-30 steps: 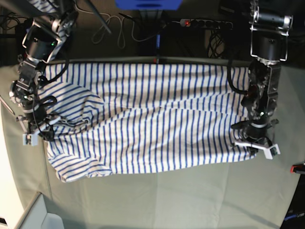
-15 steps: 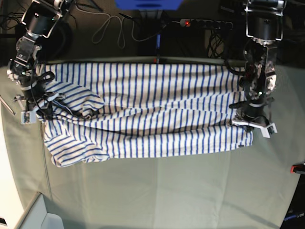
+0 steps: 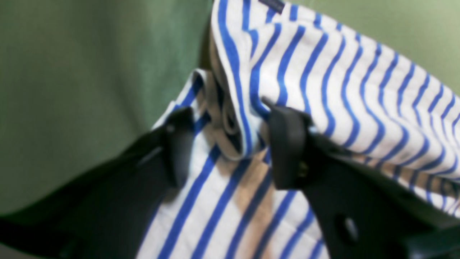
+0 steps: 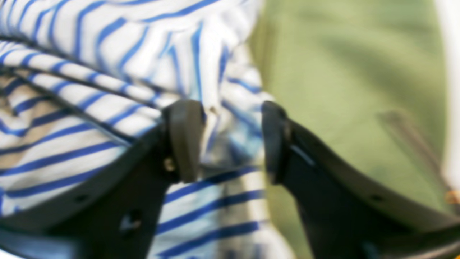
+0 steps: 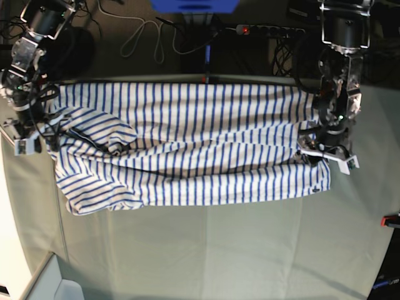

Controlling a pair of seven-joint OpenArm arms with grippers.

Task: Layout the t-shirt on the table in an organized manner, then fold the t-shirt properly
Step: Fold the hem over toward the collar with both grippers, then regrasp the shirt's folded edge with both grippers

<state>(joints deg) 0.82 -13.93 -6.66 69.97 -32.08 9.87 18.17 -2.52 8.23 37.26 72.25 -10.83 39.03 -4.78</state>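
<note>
The white, blue-striped t-shirt lies across the far half of the grey-green table, with a sleeve bunched at its left end. My left gripper is at the shirt's right end. In the left wrist view it is open around a folded edge of the t-shirt, with the dark blue tag just beyond. My right gripper is at the shirt's left end. In the right wrist view it is open around bunched fabric of the t-shirt.
Behind the table's far edge lie a power strip, looped cables and a blue object. A red item sits at the right edge. The table's near left corner shows at bottom left.
Both grippers have moved toward the far edge of the table, drawing the shirt's ends with them. The shirt's near edge has shifted back and the shirt looks narrower.
</note>
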